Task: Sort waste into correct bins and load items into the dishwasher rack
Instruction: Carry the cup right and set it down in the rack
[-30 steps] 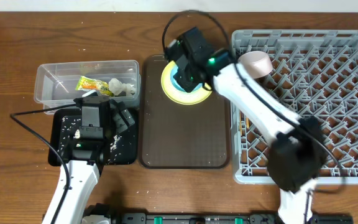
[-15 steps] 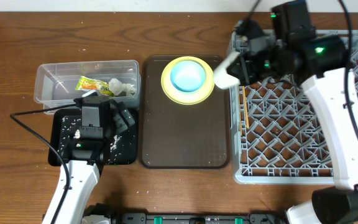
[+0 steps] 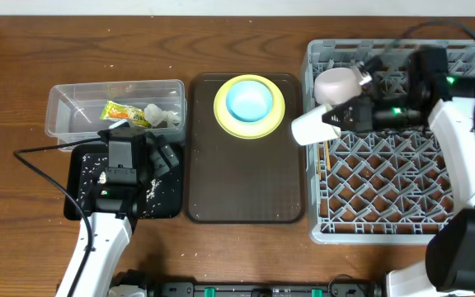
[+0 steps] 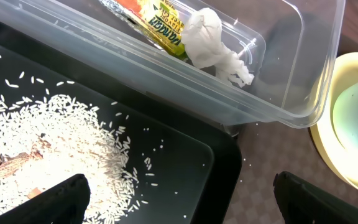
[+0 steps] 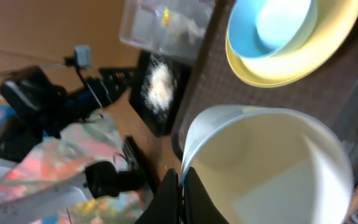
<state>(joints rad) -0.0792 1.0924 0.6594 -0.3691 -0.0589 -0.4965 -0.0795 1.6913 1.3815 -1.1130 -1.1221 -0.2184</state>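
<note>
My right gripper (image 3: 336, 118) is shut on the rim of the small white cup (image 3: 310, 127), holding it on its side at the left edge of the grey dishwasher rack (image 3: 402, 206). In the right wrist view the fingers (image 5: 180, 186) pinch the cup's rim (image 5: 260, 162). A white bowl (image 3: 338, 82) sits in the rack's far left corner. The light blue bowl (image 3: 248, 99) rests in the yellow-green plate (image 3: 223, 115). My left gripper (image 4: 179, 208) is open over the black tray (image 4: 185, 155) holding rice (image 4: 48, 137). The clear tub (image 3: 64, 111) holds the wrapper (image 4: 148, 18) and the tissue (image 4: 216, 46).
The plate and bowl stand at the far end of a large brown serving tray (image 3: 246, 181) between the bins and the rack. A black cable (image 3: 39, 169) runs left of the black tray. A thin wooden stick (image 3: 325, 157) lies along the rack's left side.
My right arm swung from over the plate to the rack, carrying the white cup, then brought it toward the front along the rack's left edge. The left arm has not moved.
</note>
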